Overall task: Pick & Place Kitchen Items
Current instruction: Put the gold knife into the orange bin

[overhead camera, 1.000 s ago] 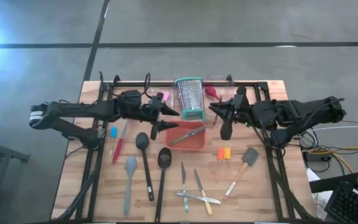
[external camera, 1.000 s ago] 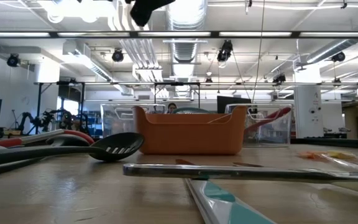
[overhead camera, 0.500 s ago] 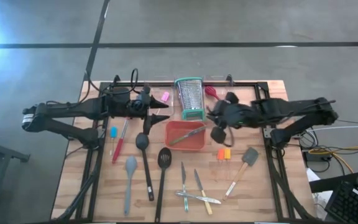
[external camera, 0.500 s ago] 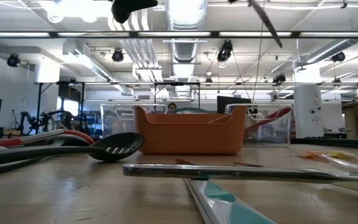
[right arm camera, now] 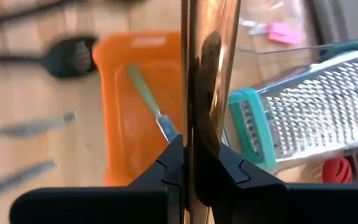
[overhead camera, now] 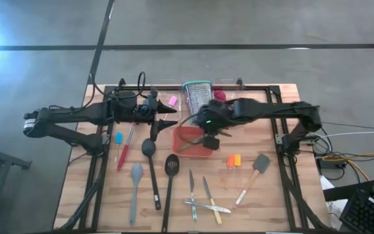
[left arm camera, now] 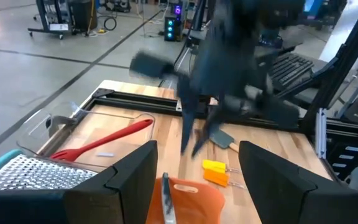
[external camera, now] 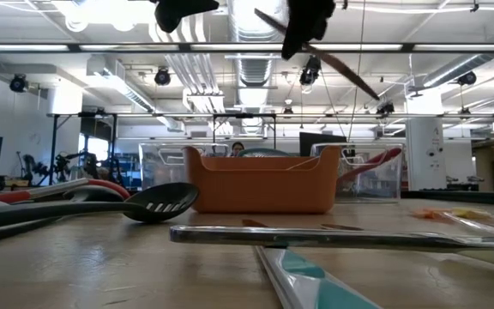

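Note:
My right gripper (overhead camera: pixel 210 135) hangs over the orange tray (overhead camera: pixel 186 151), shut on a slim shiny metal utensil (right arm camera: pixel 204 68). In the low view the utensil (external camera: pixel 350 75) slants high above the table. A green-handled knife (right arm camera: pixel 146 99) lies in the tray. My left gripper (overhead camera: pixel 168 117) stands open and holds nothing, left of the tray and above the table. On the wood lie a black spoon (overhead camera: pixel 150 156), a slotted turner (overhead camera: pixel 171 170), a grey spoon (overhead camera: pixel 136 183), small knives (overhead camera: pixel 200 195), orange-handled tools (overhead camera: pixel 233 160) and a grey spatula (overhead camera: pixel 257 168). My right gripper pinches the slim metal utensil part-way along its shaft (right arm camera: pixel 201 146) between its two fingers. It comes slanting down from the table's right. The utensil sticks out on both sides of the gripper (external camera: pixel 309 30). It is tilted and lifted clear above the tray.
The steel grater with teal rims (overhead camera: pixel 198 99) lies just beyond the tray. A clear bin (left arm camera: pixel 61 134) holding a red spoon (left arm camera: pixel 104 140) stands to the right of the grater. A red-handled tool (overhead camera: pixel 125 153) and a blue one (overhead camera: pixel 118 138) lie at the left. A black frame borders the table.
My right gripper has swung from the table's right side toward the left, sinking and tipping downward. It now hangs over the orange tray with the metal utensil still in its hold. My left gripper has drawn back a little toward the table's left edge.

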